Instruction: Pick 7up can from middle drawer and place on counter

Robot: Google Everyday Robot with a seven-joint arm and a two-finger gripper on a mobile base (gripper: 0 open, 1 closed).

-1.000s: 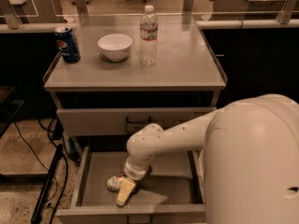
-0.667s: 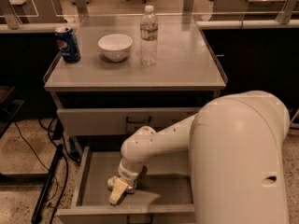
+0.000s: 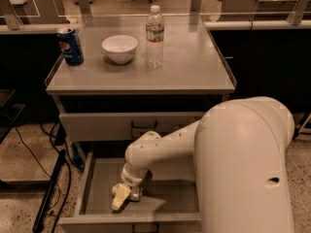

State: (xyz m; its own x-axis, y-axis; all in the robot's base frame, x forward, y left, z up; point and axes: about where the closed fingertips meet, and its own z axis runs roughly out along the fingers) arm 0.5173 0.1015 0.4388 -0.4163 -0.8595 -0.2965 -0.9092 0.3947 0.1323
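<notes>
- A pale grey bench tops a drawer cabinet, seen from above and in front.
- On the bench, from left to right, stand a blue Pepsi can, a white bowl and a clear water bottle with its cap on. The bowl and the bottle are near each other, and the Pepsi can is at the left edge.
- Below the bench top, an upper drawer front is closed.
- Under it, the middle drawer is pulled out, showing its flat grey floor.
- A bulky white robot arm reaches from the right down into the open drawer.
- The end effector, cream-coloured, is low over the front left part of the drawer floor.
- The 7up can is in the drawer right at the end effector. Only a small silvery part of it shows.
- I cannot tell whether the end effector is apart, together or clamped on the can.
- Dark cables lie on the speckled floor to the left of the cabinet.
</notes>
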